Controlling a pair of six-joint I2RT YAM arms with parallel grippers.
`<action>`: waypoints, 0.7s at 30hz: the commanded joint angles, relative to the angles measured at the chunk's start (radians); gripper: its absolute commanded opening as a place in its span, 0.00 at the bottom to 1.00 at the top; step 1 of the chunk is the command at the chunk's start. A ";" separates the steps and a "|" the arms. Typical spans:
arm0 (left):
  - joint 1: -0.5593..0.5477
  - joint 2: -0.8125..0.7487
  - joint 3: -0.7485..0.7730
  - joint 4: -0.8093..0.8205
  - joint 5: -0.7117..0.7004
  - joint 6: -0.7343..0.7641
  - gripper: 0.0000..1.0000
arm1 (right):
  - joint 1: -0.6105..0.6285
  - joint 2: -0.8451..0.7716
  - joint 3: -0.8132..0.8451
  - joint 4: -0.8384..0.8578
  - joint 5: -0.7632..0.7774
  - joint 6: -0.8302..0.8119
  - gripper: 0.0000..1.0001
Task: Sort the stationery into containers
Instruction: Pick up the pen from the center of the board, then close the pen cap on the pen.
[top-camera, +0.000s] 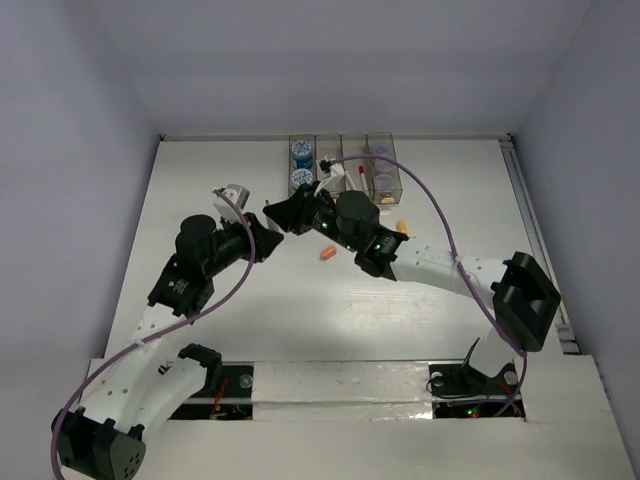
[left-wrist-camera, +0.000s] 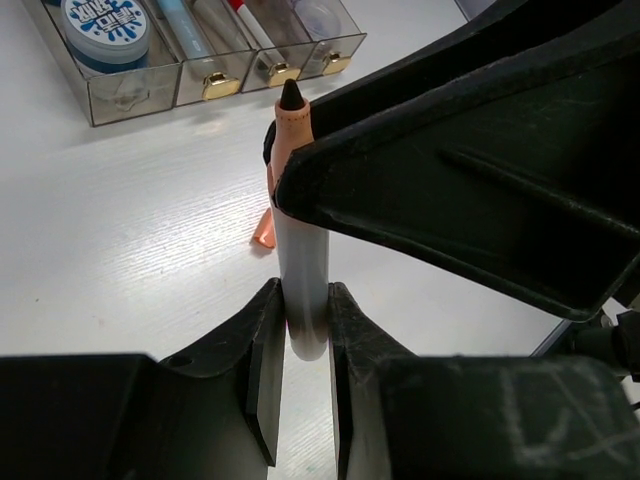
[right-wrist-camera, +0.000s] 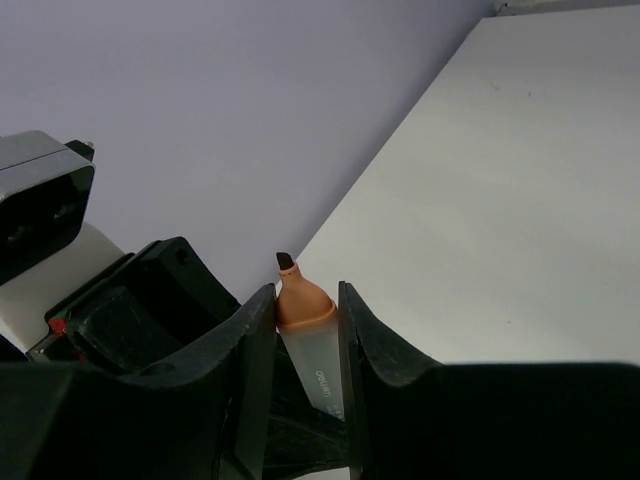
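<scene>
Top external view gave you the scoreboard: the row of bins (top-camera: 342, 137) at the far side of the table (top-camera: 220, 300) already held two blue rolls (top-camera: 301, 151) in the leftmost slot and a red-capped marker (top-camera: 358, 178) two slots over. By my reckoning the sort was well under way but not finished. An orange stick (top-camera: 328, 254) lay loose on the table in front of the bins, and a second orange bit (top-camera: 402, 227) sat beside the right arm (top-camera: 440, 268); both needed a home. From up there the meeting point in mid-table was a black tangle, and whatever was held was hidden. The left wrist view settled it for you: a grey pen (left-wrist-camera: 298, 250) with an orange neck and a bare black tip stood upright, the left claw (left-wrist-camera: 301, 300) closed on its barrel low down. The right wrist view added its half: the right claw (right-wrist-camera: 306, 300) clamped on that orange neck, tip poking out above. So both claws gripped the one pen, near the bins but in none of them. Only the left wrist view showed you a light-blue stick (left-wrist-camera: 178, 15) in the second slot. The right wrist view showed no bins at all, only wall (right-wrist-camera: 200, 100) and table top.
</scene>
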 joint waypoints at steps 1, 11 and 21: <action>0.008 -0.029 0.012 0.020 -0.008 0.008 0.00 | 0.012 -0.073 -0.017 0.059 0.007 -0.013 0.33; 0.008 -0.061 0.016 0.002 -0.020 0.033 0.00 | -0.048 -0.370 -0.258 -0.117 0.068 -0.080 0.80; 0.008 -0.078 0.016 -0.006 -0.016 0.039 0.00 | -0.103 -0.211 -0.292 -0.449 0.061 -0.040 0.83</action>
